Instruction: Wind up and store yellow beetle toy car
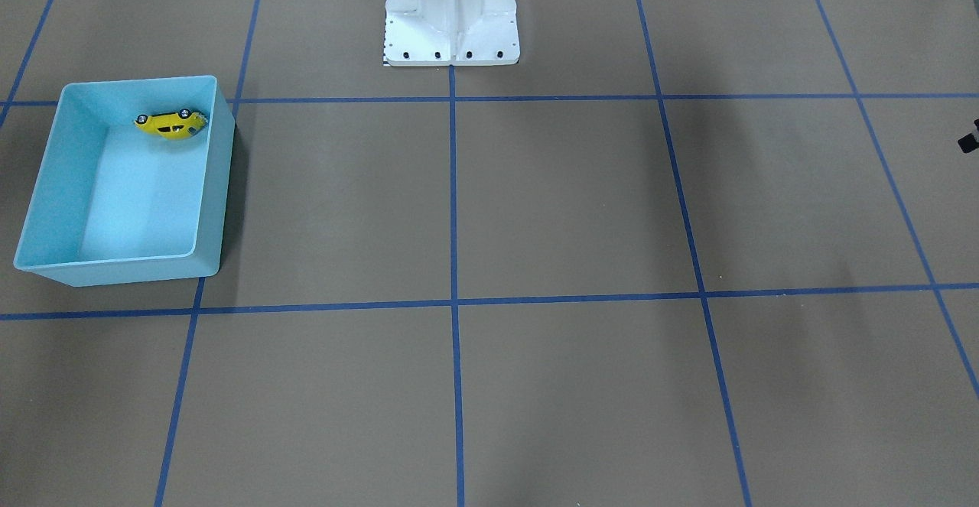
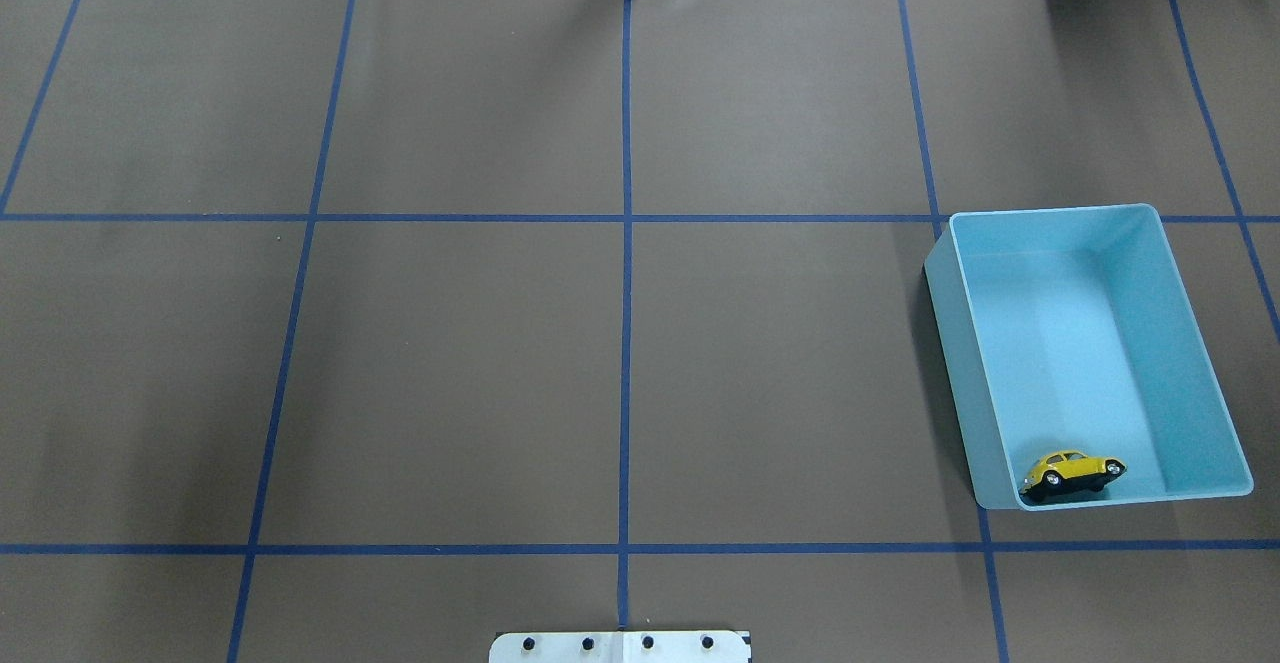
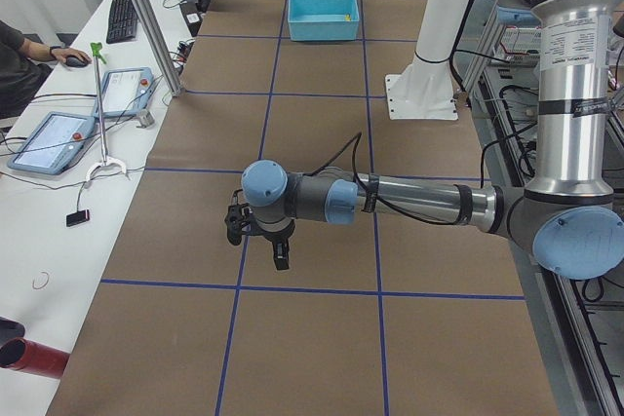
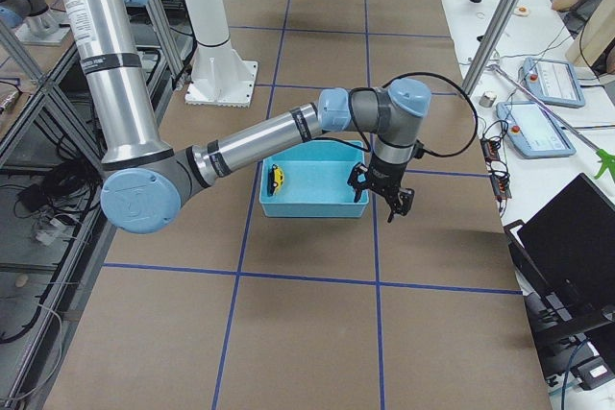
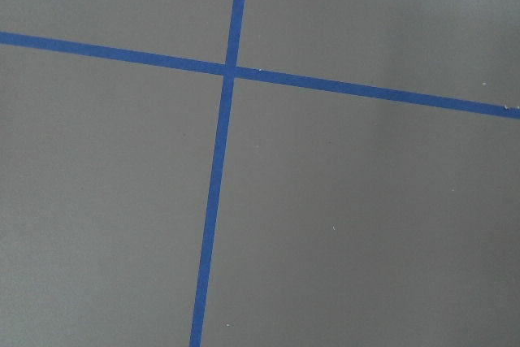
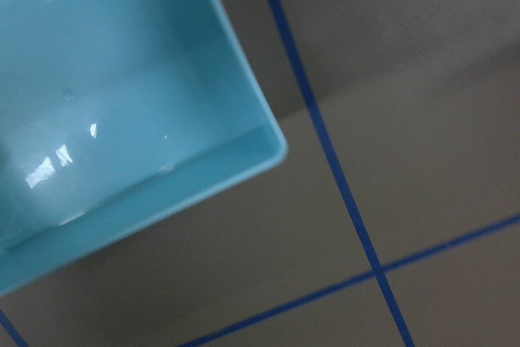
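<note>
The yellow beetle toy car lies tipped on its side inside the light blue bin, in the corner nearest the robot. It also shows in the front view and the right side view. My right gripper hangs above the bin's far end, apart from the car. Its wrist view shows only a bin corner. My left gripper hangs over bare table far from the bin. Both grippers are open.
The bin stands on brown table paper with blue tape grid lines. The white robot pedestal stands at the table's edge. Tablets and cables lie on the side bench, where an operator sits.
</note>
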